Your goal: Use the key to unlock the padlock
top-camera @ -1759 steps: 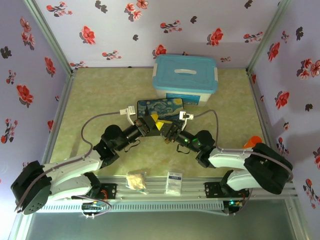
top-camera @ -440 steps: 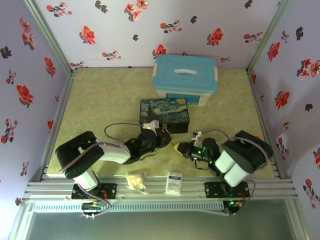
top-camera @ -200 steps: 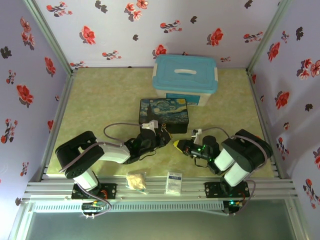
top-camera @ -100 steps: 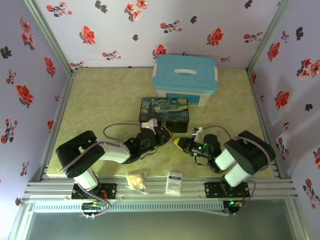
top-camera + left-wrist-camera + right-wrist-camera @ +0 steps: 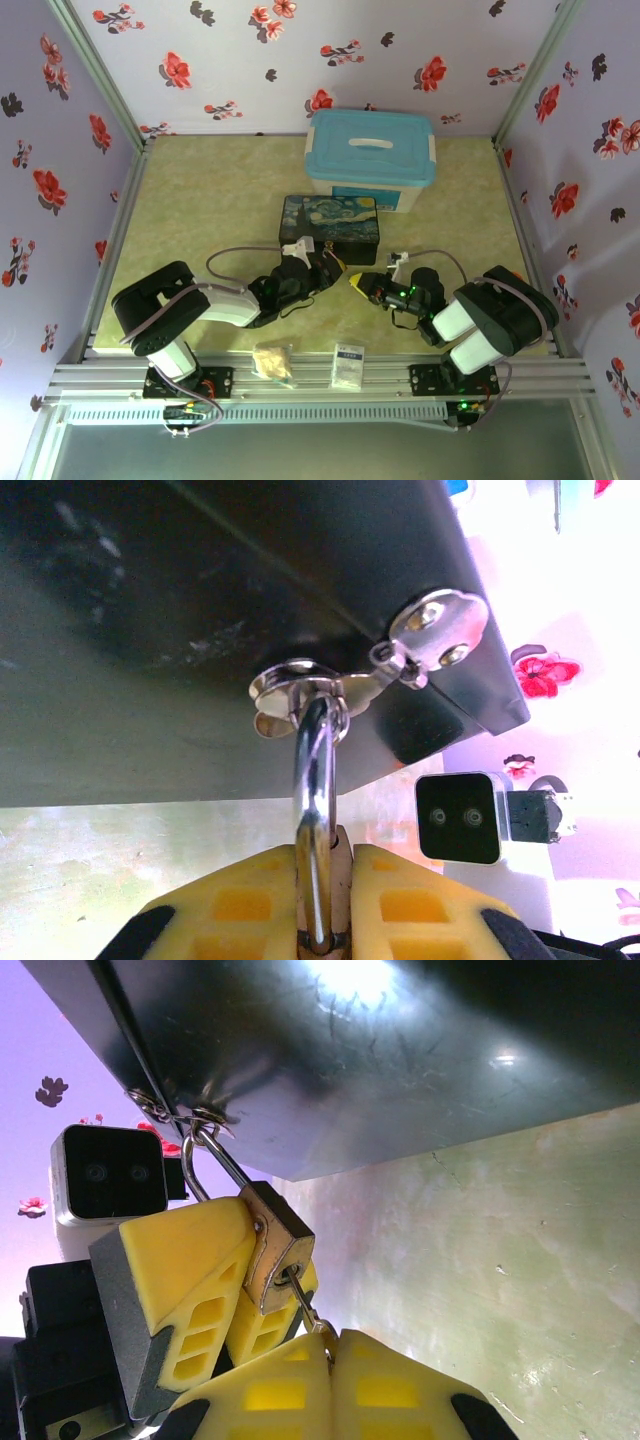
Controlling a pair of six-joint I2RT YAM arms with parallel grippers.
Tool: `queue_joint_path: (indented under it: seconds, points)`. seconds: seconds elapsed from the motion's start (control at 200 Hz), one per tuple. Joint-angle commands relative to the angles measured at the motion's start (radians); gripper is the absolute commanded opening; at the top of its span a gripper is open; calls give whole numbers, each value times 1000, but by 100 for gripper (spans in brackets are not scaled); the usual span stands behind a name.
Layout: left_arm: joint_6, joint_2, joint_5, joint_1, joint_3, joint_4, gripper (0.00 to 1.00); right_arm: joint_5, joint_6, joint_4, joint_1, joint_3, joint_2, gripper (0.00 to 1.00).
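Right wrist: dark box (image 5: 420,1070) overhangs padlock (image 5: 273,1250) and key (image 5: 304,1302).

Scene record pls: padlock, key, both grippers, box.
padlock: brass, clamped by left gripper
shackle: through clasp ring on dark box, looks latched
key: pinched by right gripper, tip in padlock keyhole
left gripper: shut on padlock
right gripper: shut on key
status: apparently not yet unlocked

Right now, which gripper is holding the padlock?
The left gripper: its jaws are shut on the brass padlock body. The right gripper pinches only the key, seated in the keyhole.
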Motion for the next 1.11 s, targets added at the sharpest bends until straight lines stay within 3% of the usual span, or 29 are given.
queue_joint_path:
  seconds: [0.0, 0.66, 1.1]
  points:
    - [-10, 5, 53, -11, 9, 85, 0, -1, 9, 62, -8, 16, -17, 0]
    - [-97, 32, 113, -45, 27, 169, 0, -29, -87, 62, -46, 103, 52, 0]
    - [-107, 96, 126, -53, 59, 179, 0, 37, -130, 28, 24, 153, 34, 0]
